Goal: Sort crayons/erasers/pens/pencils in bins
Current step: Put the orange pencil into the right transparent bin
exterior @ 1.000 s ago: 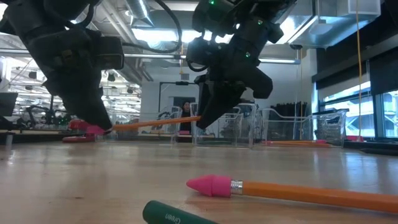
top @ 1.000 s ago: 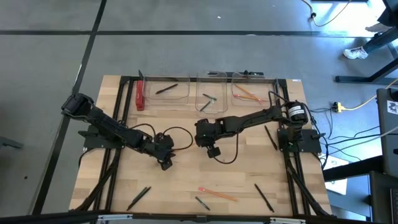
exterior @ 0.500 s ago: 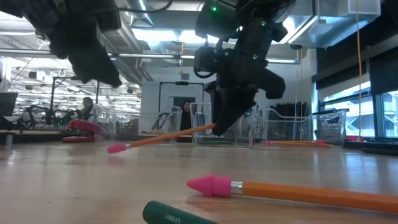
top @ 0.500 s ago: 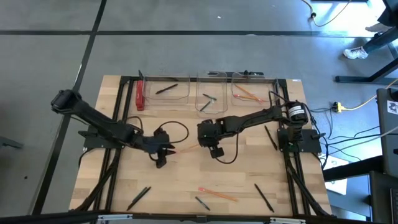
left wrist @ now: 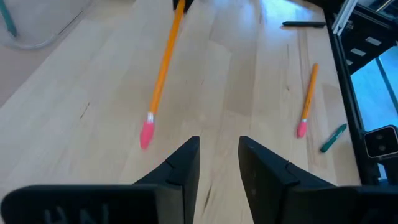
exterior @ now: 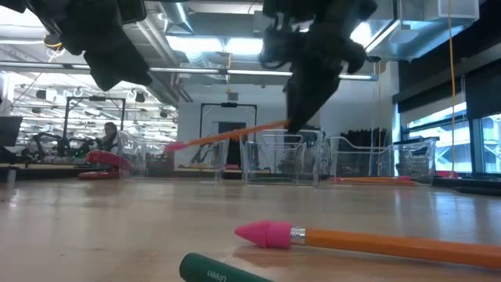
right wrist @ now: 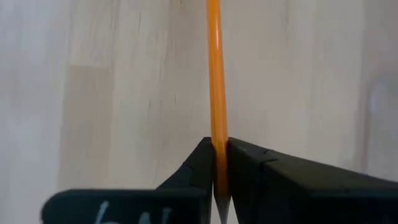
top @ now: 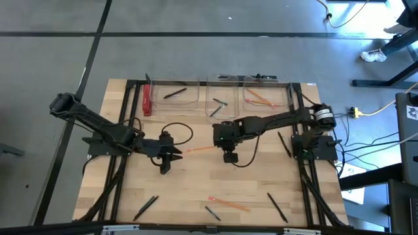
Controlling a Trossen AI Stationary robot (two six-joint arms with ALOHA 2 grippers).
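Right wrist view: pencil (right wrist: 214, 93) clamped between right pincer (right wrist: 217, 163).

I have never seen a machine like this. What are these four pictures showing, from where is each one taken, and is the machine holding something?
It is a robot with two dark arms at a wooden table. One picture looks straight down from above, one looks level across the table top, and two come from cameras on the arms' wrists. The right gripper is shut on an orange pencil and holds it above the table. The left gripper is open and empty, near the pencil's pink tip. At the far edge stand three clear bins. More pencils, black pens and a green crayon lie loose on the table.
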